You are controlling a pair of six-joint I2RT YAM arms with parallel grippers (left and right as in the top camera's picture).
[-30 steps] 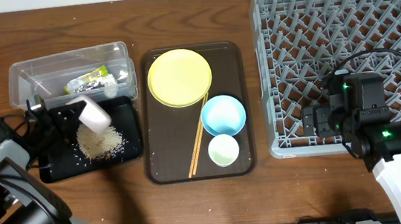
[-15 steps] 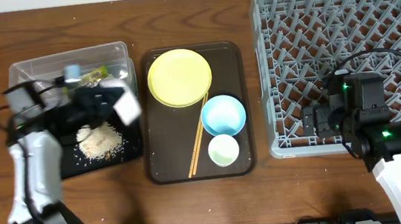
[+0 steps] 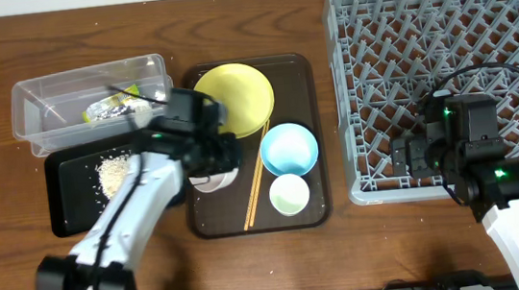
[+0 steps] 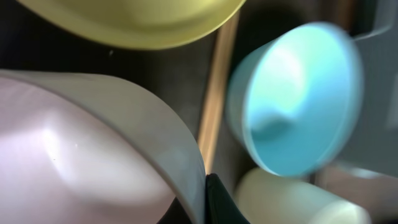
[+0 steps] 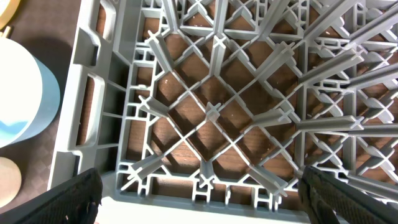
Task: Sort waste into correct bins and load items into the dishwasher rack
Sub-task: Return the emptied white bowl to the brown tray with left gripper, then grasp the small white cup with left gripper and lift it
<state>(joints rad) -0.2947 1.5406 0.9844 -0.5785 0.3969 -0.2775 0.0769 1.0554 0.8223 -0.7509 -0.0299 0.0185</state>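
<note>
Overhead: left gripper [image 3: 213, 161] clamped shut on white bowl [image 3: 213, 179] rim, over brown tray [image 3: 223, 214]; rice [image 3: 113, 172] in black tray [image 3: 67, 199].
Left wrist: white bowl [image 4: 81, 155] fills frame, blue bowl [image 4: 292, 99] beside.
Right wrist: right gripper [image 5: 205, 199] wide open, empty, above rack [image 5: 211, 112] front edge.
I read step as bowl-to-rack; next needs handover or upright slotting.

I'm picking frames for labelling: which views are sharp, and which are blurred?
Overhead: sharp, evenly lit. Left wrist: soft throughout, the white bowl too close to focus, the light blue bowl smeared at its edges. Right wrist: crisp on the dishwasher rack.
</note>
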